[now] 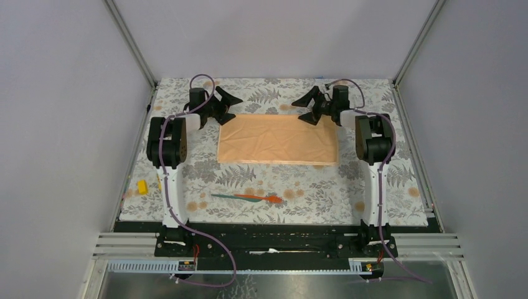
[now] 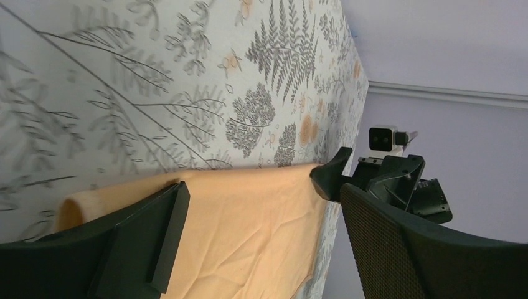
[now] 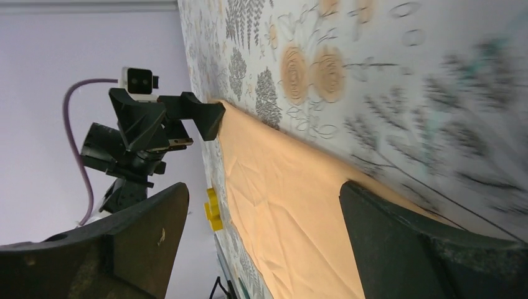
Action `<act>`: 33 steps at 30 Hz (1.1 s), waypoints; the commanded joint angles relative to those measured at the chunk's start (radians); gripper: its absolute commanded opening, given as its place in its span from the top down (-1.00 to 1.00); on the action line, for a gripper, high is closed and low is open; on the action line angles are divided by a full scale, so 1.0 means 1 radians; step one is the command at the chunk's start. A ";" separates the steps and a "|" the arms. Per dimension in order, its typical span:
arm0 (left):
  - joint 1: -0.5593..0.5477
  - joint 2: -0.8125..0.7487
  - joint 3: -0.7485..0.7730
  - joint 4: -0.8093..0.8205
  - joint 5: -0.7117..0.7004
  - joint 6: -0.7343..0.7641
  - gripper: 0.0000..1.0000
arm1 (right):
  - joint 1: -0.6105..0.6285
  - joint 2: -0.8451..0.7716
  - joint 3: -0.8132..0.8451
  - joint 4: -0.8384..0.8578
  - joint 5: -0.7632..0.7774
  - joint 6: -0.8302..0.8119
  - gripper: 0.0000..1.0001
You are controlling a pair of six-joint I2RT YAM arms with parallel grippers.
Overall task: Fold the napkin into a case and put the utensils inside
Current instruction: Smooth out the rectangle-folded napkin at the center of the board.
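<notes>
The peach-orange napkin (image 1: 278, 139) lies flat as a wide rectangle on the middle of the tablecloth, and its far edge looks doubled over. My left gripper (image 1: 234, 109) stands open at its far left corner, jaws wide over the cloth (image 2: 249, 249) with nothing between them. At the far right corner my right gripper (image 1: 300, 111) is open too, straddling the napkin (image 3: 286, 224) without gripping it. The utensils lie nearer the bases: a teal one (image 1: 229, 197) and an orange-red one (image 1: 264, 199), partly side by side. No case shows.
A grey floral tablecloth (image 1: 386, 193) covers the table. A small yellow block (image 1: 142, 186) sits at its left edge, also seen as the yellow block (image 3: 212, 208). Grey walls close in the left, right and back. A black rail runs along the near edge.
</notes>
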 commanded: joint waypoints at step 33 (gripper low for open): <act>-0.156 -0.609 -0.028 -0.644 -0.205 0.548 -0.97 | -0.164 -0.458 -0.134 -1.114 0.623 -0.657 -0.57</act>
